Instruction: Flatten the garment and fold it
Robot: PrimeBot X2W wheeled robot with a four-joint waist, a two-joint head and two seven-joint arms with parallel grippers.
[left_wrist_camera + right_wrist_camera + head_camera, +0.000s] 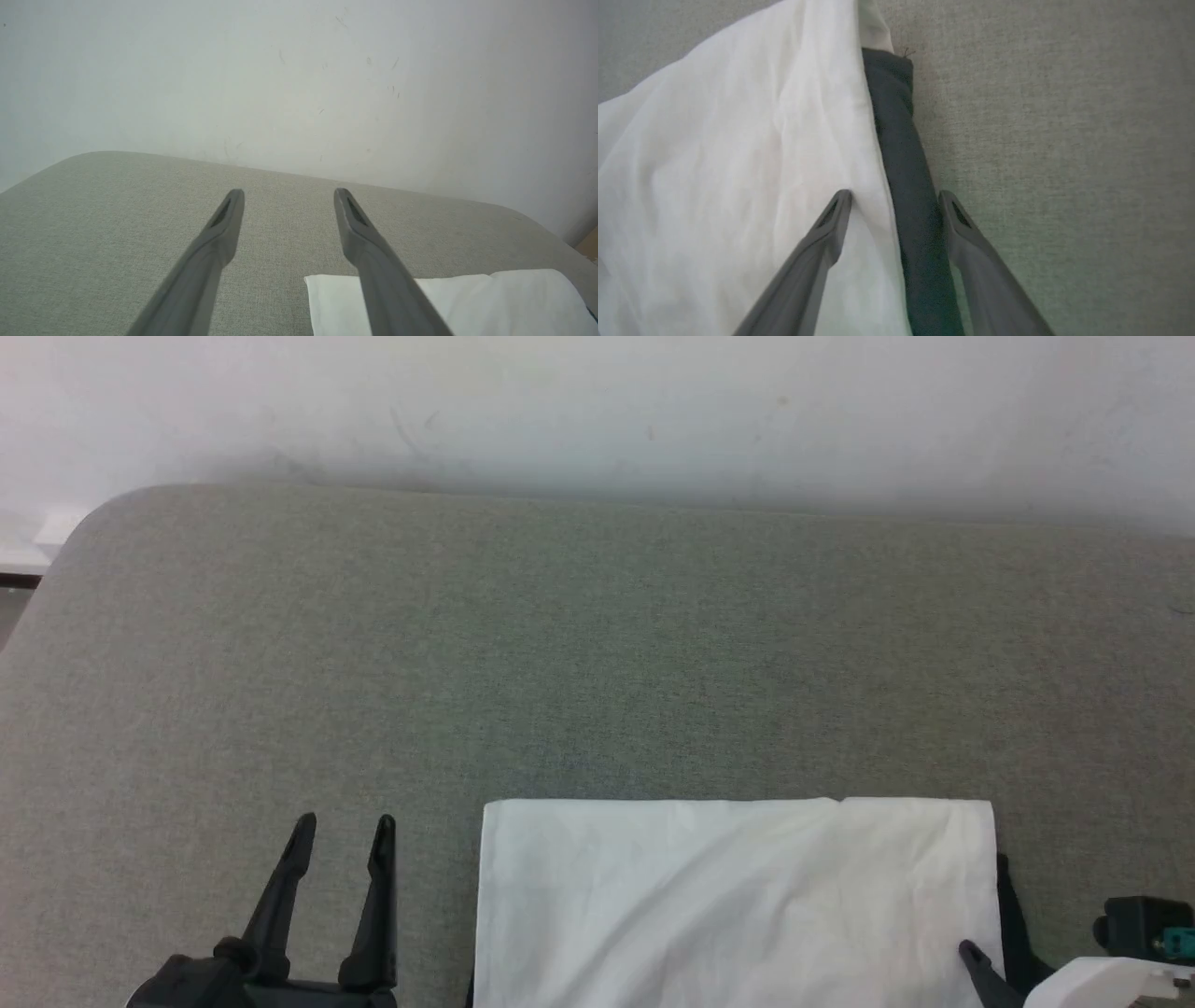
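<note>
The garment point(738, 896) lies as a flat white rectangle at the near middle-right of the grey surface, with a black sleeve point(1010, 915) showing along its right edge. My left gripper point(344, 823) stands open and empty to the left of the garment, apart from it. In the left wrist view, the left gripper point(288, 192) points toward the wall, and the garment's point(504, 298) corner lies to its right. My right gripper point(894, 195) is open over the garment's right edge. One of its fingers point(831, 224) is above the white cloth point(738, 177), the other beside the black sleeve point(901, 154).
The grey fabric surface point(597, 653) stretches far and left of the garment, with a rounded far-left corner point(121, 504). A white wall point(597, 411) stands close behind it. My pale right forearm point(1102, 985) enters at the lower right.
</note>
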